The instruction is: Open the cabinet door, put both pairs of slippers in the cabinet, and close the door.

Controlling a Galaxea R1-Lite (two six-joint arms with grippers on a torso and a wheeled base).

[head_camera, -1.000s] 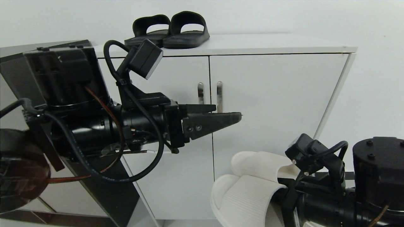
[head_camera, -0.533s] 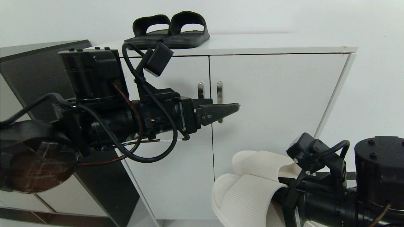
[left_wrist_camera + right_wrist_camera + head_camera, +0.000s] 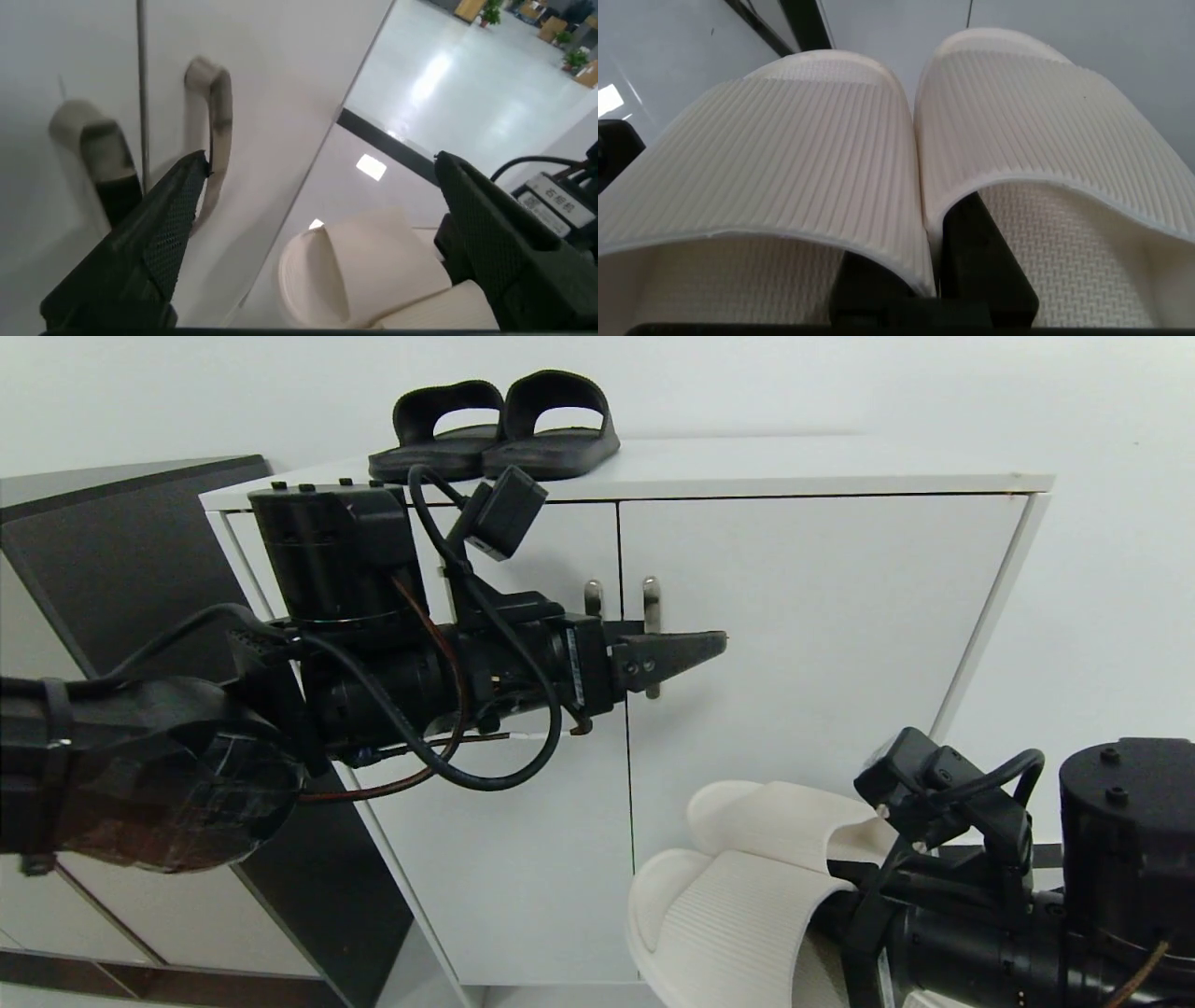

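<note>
My left gripper (image 3: 708, 645): fingers spread, holding nothing, at the handles (image 3: 651, 607) of the shut cabinet (image 3: 822, 616). My right gripper (image 3: 952, 271): clamped on the white slippers (image 3: 738, 887), low before the right door. Black slippers (image 3: 504, 429): cabinet top, left front edge.

White cabinet (image 3: 822, 616), black slippers (image 3: 504, 429) — ribbed cream slippers (image 3: 738, 896).

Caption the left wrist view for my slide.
Open left gripper poised at a cabinet door handle, with the white slippers close by.
</note>
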